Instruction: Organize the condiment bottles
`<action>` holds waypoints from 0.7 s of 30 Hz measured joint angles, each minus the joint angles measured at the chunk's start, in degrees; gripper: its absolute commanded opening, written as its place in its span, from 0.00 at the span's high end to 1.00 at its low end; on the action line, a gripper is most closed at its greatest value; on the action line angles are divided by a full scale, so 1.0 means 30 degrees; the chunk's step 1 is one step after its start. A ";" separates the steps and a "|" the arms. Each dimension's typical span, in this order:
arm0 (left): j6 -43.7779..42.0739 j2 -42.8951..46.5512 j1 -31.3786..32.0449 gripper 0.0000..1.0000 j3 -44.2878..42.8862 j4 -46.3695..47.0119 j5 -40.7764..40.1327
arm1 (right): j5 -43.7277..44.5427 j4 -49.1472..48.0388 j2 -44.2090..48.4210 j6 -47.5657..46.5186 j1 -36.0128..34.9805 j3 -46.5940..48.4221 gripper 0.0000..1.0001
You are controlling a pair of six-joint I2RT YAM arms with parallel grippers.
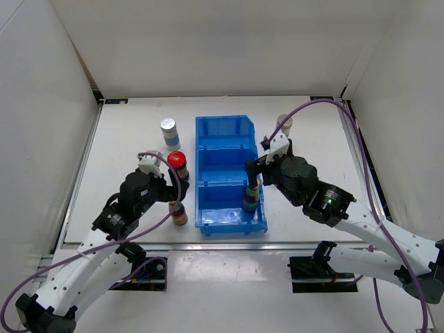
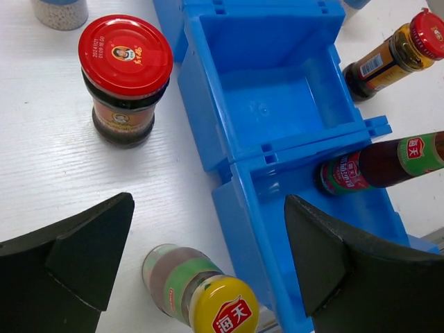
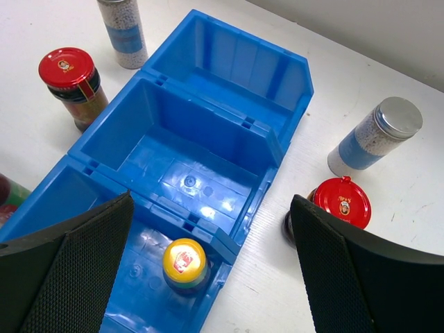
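Observation:
The blue bin (image 1: 202, 146) has three compartments. One slim yellow-capped bottle (image 1: 250, 198) stands in its near compartment, seen from above in the right wrist view (image 3: 184, 260). My right gripper (image 3: 209, 201) hangs open just above it (image 1: 254, 170). The other slim yellow-capped bottle (image 2: 201, 298) stands on the table left of the bin (image 1: 178, 211), between the open fingers of my left gripper (image 2: 208, 205). One red-capped jar (image 1: 177, 163) and one silver-lidded bottle (image 1: 169, 132) stand left of the bin. The other red-capped jar (image 3: 338, 202) and silver-lidded bottle (image 3: 374, 135) stand to its right.
The bin's middle and far compartments (image 3: 201, 166) hold nothing. My left gripper's right finger (image 2: 340, 263) hangs just left of the bin. White walls close in the table on three sides. Cables loop over both arms.

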State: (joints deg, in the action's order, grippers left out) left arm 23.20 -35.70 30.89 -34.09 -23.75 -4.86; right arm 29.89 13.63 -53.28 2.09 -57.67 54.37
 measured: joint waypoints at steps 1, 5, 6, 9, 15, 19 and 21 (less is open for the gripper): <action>0.0022 -0.0058 0.0000 0.02 0.0000 0.0000 0.0007 | 0.0007 0.0000 0.0000 0.0000 0.0000 0.0000 0.04; 0.0175 -0.0729 0.0000 0.09 0.0000 -0.0168 0.0036 | 0.0131 0.0000 0.0000 0.0000 0.0000 0.0000 0.04; 0.0233 -0.0954 0.0000 0.12 0.0000 -0.0306 0.0029 | 0.0160 0.0000 0.0000 -0.0007 0.0000 0.0000 0.04; 0.0379 -0.1479 0.0015 0.14 0.0000 -0.0787 0.0007 | 0.0313 0.0000 0.0000 -0.0044 0.0007 0.0000 0.04; 0.0670 -0.1326 0.0291 0.18 0.0357 -0.1377 -0.0386 | 0.0561 0.0007 0.0000 -0.0066 0.0095 -0.0007 0.03; 0.0911 -0.1406 0.0503 0.30 0.0437 -0.1494 -0.0648 | 0.0641 0.0066 0.0015 -0.0058 0.0095 -0.0058 0.03; 0.1027 -0.1545 0.0539 0.38 0.0437 -0.1341 -0.0670 | 0.0648 0.0066 0.0015 -0.0058 0.0095 -0.0058 0.03</action>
State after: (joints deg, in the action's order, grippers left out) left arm 26.28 -40.34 32.51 -32.77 -27.77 -6.87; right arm 31.83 13.82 -53.23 1.91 -57.39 54.19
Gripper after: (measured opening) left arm 0.685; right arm 0.973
